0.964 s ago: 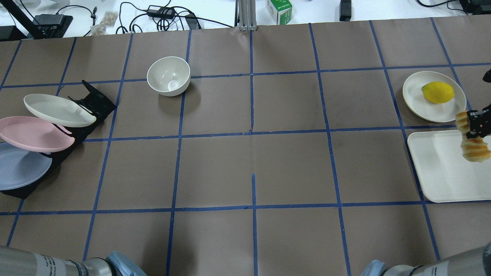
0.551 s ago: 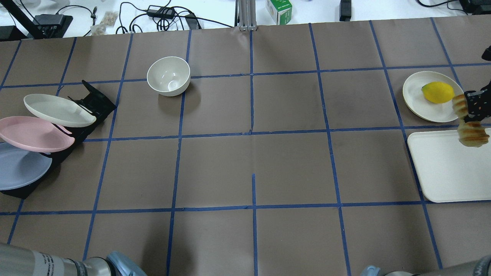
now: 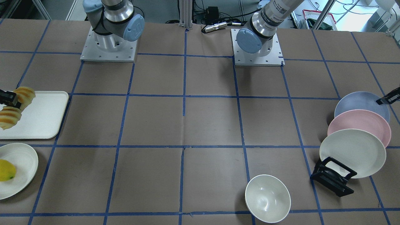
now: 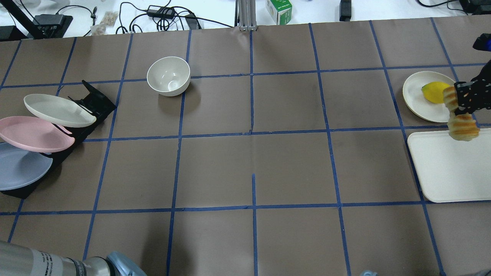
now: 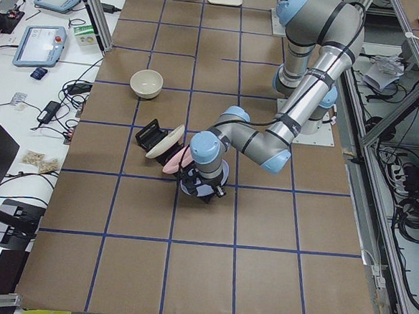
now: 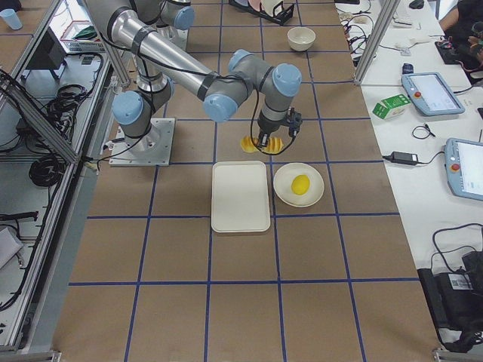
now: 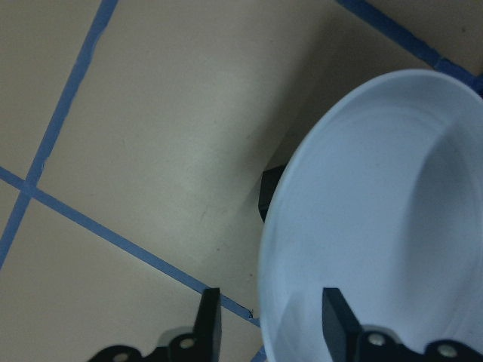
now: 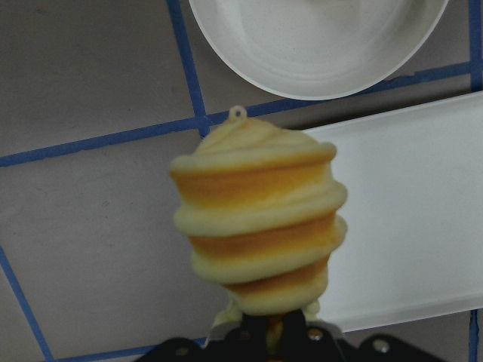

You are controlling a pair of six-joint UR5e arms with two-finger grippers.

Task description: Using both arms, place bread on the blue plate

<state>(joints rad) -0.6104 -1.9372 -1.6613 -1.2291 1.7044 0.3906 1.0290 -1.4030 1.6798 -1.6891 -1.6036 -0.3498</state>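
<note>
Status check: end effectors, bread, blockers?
Right end effector shut on bread, aloft near tray. Left end effector open, straddling blue plate rim in rack. Pink plate racked beside it.

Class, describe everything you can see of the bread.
The bread is a long ridged loaf, orange-golden bands between pale yellow ones, soft-looking, with a small loop at one end. The right gripper clamps its middle, holding it in the air near the edge of the tray; nothing else touches it.

Robotics lab, brown-papered bench [image 4: 291, 168] with blue tape grid [image 4: 251, 133], teach pendants [image 6: 432, 92], power adapter [image 4: 161, 10], aluminium post [image 4: 245, 15]
</note>
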